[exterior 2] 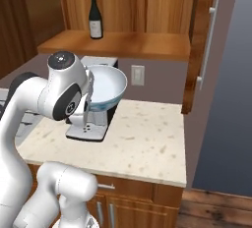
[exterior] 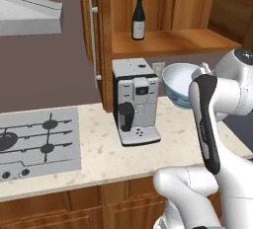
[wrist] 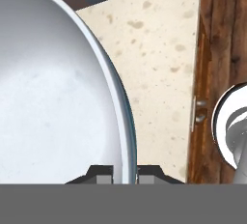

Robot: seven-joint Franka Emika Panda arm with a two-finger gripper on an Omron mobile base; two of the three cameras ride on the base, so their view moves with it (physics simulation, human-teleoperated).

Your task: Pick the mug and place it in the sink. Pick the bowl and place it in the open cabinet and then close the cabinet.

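Note:
The white bowl (exterior: 177,82) (exterior 2: 107,85) (wrist: 58,97) with its blue outside hangs tilted in the air above the counter, just right of the coffee machine. My gripper (wrist: 124,174) is shut on the bowl's rim, one fingertip on each side of the wall. Above and behind it the brown wall cabinet (exterior: 170,43) (exterior 2: 125,45) stands open, its wooden shelf level with the top of the bowl or slightly higher. One cabinet door (exterior: 91,30) is swung out on the left and the other door (exterior 2: 204,40) on the right. The mug and the sink are out of view.
A dark wine bottle (exterior: 139,16) (exterior 2: 95,13) stands on the cabinet shelf at its left. A coffee machine (exterior: 136,99) (exterior 2: 91,126) sits on the speckled counter (exterior 2: 147,141) below. A gas hob (exterior: 37,141) and range hood (exterior: 29,13) lie left. The counter ends at the right.

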